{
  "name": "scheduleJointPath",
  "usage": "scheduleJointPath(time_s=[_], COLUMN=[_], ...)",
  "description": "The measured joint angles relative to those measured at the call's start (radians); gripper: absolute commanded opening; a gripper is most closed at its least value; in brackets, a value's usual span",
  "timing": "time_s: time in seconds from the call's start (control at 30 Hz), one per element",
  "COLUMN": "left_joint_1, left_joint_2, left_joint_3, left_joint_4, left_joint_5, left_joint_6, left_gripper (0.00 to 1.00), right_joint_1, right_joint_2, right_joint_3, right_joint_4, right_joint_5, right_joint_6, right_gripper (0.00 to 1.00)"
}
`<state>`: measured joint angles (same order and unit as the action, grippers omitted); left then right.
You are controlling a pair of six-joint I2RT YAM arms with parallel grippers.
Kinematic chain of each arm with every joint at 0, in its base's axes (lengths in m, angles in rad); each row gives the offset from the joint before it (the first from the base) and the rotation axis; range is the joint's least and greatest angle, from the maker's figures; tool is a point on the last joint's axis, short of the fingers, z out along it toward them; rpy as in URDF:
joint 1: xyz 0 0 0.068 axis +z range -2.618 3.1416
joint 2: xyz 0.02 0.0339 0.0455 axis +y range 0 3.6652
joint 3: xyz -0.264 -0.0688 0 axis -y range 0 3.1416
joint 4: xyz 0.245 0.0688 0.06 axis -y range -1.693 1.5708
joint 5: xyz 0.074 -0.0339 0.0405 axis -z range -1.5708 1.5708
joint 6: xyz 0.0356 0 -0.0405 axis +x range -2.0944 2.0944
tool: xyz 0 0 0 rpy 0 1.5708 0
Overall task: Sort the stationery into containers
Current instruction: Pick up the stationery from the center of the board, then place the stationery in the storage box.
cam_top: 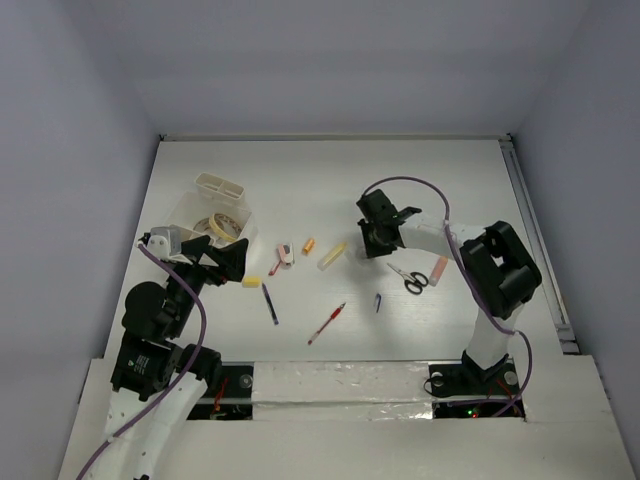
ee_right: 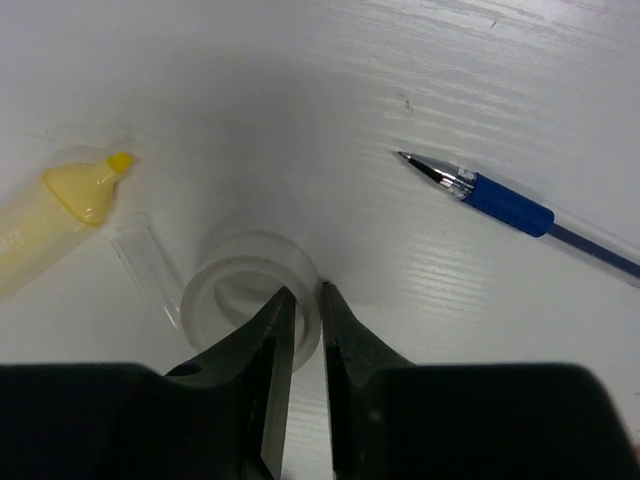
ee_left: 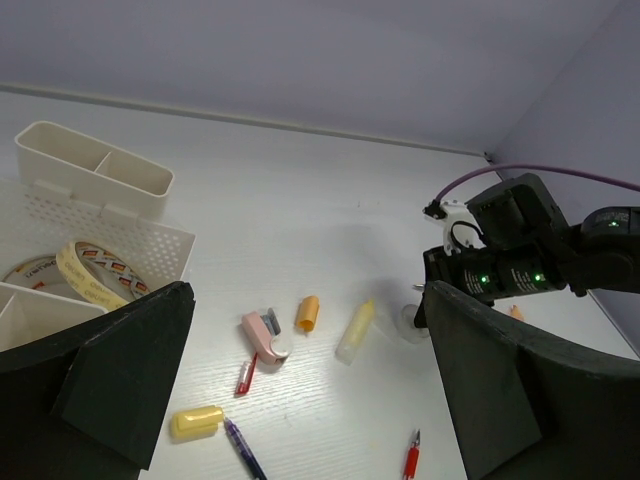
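My right gripper (ee_right: 305, 292) is shut on the wall of a clear tape roll (ee_right: 225, 290) lying flat on the table, one finger inside the ring and one outside. It sits mid-table (cam_top: 375, 243). A yellow highlighter (ee_right: 50, 215) lies left of the roll and a blue pen (ee_right: 510, 205) to its right. My left gripper (ee_left: 308, 340) is held open and level to the left of a pink correction-tape holder (ee_left: 262, 335), an orange cap (ee_left: 307, 313) and a yellow cap (ee_left: 196, 421). The whitish divided container (ee_left: 95, 175) stands at far left beside a mesh tray (ee_left: 120, 225) holding beige tape rolls (ee_left: 95, 275).
Black-handled scissors (cam_top: 408, 277) and a pinkish bit (cam_top: 439, 268) lie right of the right gripper. A red pen (cam_top: 327, 323) and a dark blue pen (cam_top: 270, 303) lie toward the near edge. White walls enclose the table.
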<state>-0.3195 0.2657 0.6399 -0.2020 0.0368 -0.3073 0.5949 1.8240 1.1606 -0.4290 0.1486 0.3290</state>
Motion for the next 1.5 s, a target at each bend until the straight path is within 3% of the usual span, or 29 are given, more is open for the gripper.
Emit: scheduleJointPath(time_s=[0.13,0.43,0.63,0.97,1.17,1.3,1.43,1.5], left_joint_1=[0.0,0.0,0.0,0.0,0.0,0.0,0.0,0.0], left_joint_2=[0.0,0.001,0.003,0.021,0.037,0.051,0.056,0.058], left_joint_3=[0.0,0.0,0.0,0.0,0.0,0.0,0.0,0.0], left_joint_4=[0.0,0.0,0.0,-0.016,-0.02,-0.023,-0.026,-0.026], left_joint_5=[0.0,0.001,-0.006,-0.077,-0.099,-0.106,-0.113,-0.114], left_joint_6=[0.0,0.0,0.0,-0.009,-0.013,-0.016,-0.017,-0.018], left_gripper=[0.99,0.99,0.99,0.99,0.99,0.99,0.99,0.99], right_joint_1=[0.0,0.002,0.084,0.277,0.313,0.315,0.315,0.315], right_joint_2=[0.002,-0.134,-0.162,0.282,0.48,0.549,0.575,0.575], right_joint_3=[-0.008,-0.014,0.122,0.731,0.96,1.025,1.048,1.049], right_joint_4=[0.011,-0.01,0.071,0.258,0.287,0.287,0.283,0.287], right_joint_5=[0.025,0.096,0.021,-0.237,-0.295,-0.301,-0.298,-0.298], right_joint_6=[0.006,0.001,-0.012,0.014,0.063,0.092,0.113,0.116], right_gripper=[0.12,0.09,0.08,0.09,0.11,0.19,0.38,0.41])
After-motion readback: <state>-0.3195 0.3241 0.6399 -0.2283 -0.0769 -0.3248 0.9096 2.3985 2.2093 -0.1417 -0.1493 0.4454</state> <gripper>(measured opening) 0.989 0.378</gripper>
